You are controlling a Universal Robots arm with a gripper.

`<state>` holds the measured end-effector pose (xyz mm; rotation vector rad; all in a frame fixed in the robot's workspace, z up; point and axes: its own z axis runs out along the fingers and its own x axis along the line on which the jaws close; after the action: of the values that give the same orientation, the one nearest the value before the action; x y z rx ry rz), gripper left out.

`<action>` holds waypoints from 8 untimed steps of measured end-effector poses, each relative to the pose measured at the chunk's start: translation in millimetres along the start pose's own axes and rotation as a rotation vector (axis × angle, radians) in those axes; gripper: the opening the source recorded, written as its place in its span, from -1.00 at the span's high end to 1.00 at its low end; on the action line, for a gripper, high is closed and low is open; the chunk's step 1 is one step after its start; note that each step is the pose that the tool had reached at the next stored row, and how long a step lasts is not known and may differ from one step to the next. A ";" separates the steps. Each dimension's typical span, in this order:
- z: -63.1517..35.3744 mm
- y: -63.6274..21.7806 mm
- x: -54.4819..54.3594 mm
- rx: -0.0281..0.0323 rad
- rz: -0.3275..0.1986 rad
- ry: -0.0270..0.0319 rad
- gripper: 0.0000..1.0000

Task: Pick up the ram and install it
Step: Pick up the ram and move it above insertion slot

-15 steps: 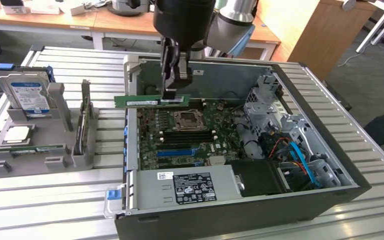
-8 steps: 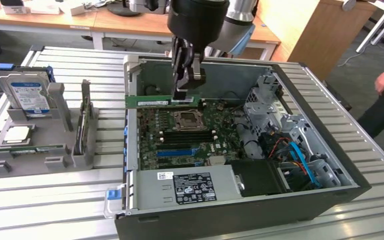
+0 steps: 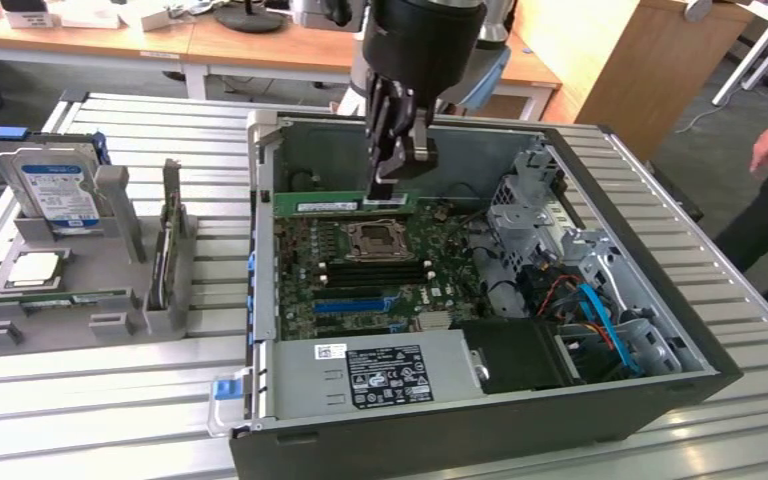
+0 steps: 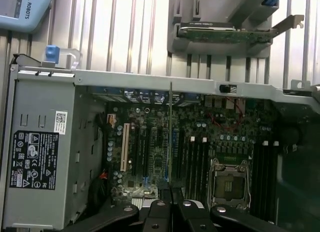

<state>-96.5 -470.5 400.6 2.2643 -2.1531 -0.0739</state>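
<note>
Gripper [image 3: 388,193] fingers clenched on one end of the ram [image 3: 317,206] — the green stick hangs level over the motherboard [image 3: 357,275], beside the computer case [image 3: 491,430] wall opposite the power supply [image 3: 371,375].

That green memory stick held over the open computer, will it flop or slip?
Probably stiff: the memory stick juts sideways from the pincer without sagging. Likely light, since it looks very thin edge-on. Perhaps fragile, being bare circuit board.
</note>
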 end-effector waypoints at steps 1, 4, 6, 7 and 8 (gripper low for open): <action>-0.1 -3.2 0.2 0.0000 0.000 -0.0001 0.76; -0.4 -11.3 0.6 0.0000 0.000 0.0001 0.76; -0.6 -16.0 0.8 0.0000 0.000 0.0000 0.76; -0.6 -17.9 0.9 0.0000 0.001 -0.0001 0.76; -0.7 -19.7 1.0 0.0001 0.002 -0.0001 0.76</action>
<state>-76.7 -470.5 400.4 2.2622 -2.1554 -0.0739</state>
